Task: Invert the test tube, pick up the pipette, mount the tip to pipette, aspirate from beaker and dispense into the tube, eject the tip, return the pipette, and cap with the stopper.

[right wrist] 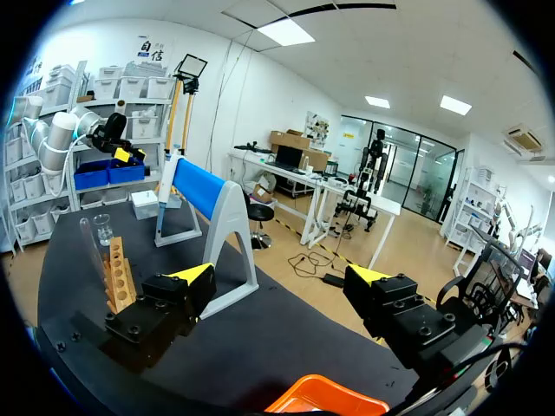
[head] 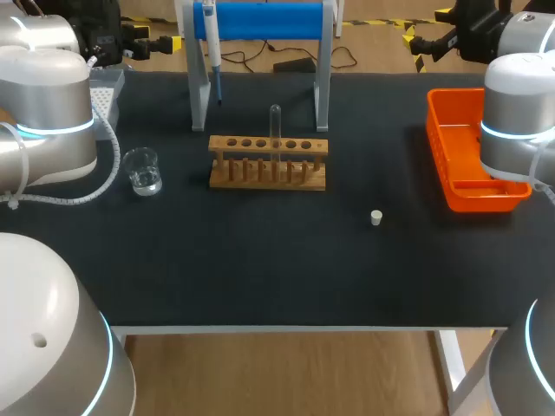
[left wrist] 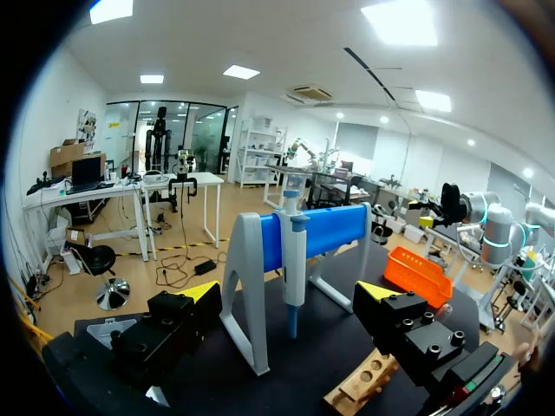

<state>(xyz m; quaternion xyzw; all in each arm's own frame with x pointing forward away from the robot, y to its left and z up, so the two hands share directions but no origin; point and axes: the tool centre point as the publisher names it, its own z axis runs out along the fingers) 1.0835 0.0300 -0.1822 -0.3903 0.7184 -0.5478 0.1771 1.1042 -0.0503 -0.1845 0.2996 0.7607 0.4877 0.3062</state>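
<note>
Both claws hang wide open and empty: the left gripper (left wrist: 290, 292) by the table's far left corner, the right gripper (right wrist: 282, 274) by its far right. The test tube (head: 275, 130) stands in the wooden rack (head: 267, 165) mid-table. Best to pinch the bare glass above the rack and lift straight up before turning.

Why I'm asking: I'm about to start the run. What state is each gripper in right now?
Left gripper: open, fingers wide apart, holding nothing.
Right gripper: open, fingers wide apart, holding nothing.
</note>
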